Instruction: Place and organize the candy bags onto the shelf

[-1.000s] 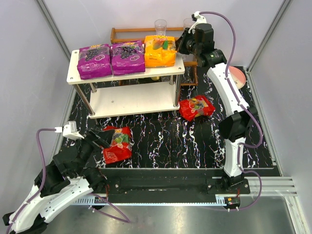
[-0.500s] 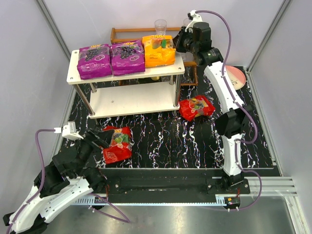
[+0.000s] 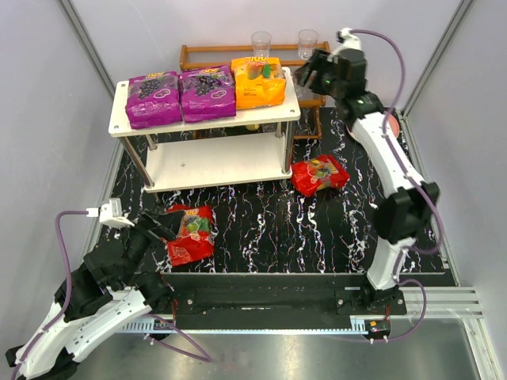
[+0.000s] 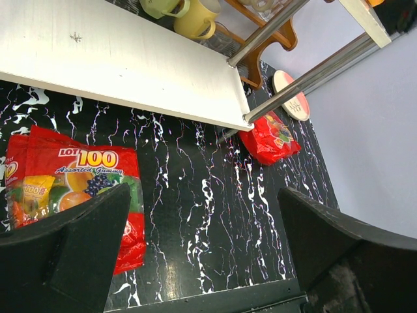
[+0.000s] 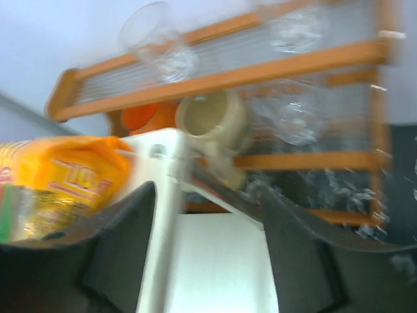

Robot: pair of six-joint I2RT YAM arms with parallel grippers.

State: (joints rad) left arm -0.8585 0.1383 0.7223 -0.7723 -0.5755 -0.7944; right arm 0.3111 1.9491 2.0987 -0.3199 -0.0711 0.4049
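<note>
Two purple candy bags (image 3: 153, 98) (image 3: 207, 91) and an orange one (image 3: 259, 81) lie in a row on the top board of the white shelf (image 3: 206, 162). My right gripper (image 3: 310, 75) hovers just right of the orange bag (image 5: 58, 182), open and holding nothing, with the shelf's corner (image 5: 163, 156) between its fingers in the wrist view. One red bag (image 3: 191, 233) lies on the black table close to my open left gripper (image 3: 162, 227). A second red bag (image 3: 318, 175) lies to the right of the shelf's legs. The left wrist view shows both red bags (image 4: 78, 176) (image 4: 270, 138).
A brown wooden rack (image 3: 222, 54) with clear glasses and cups stands behind the shelf. A pink plate (image 3: 386, 125) leans at the table's right edge. Grey walls close in the table on three sides.
My right gripper has opened and pulled back to the right. The orange bag stays on the top board. The left arm has not moved.
</note>
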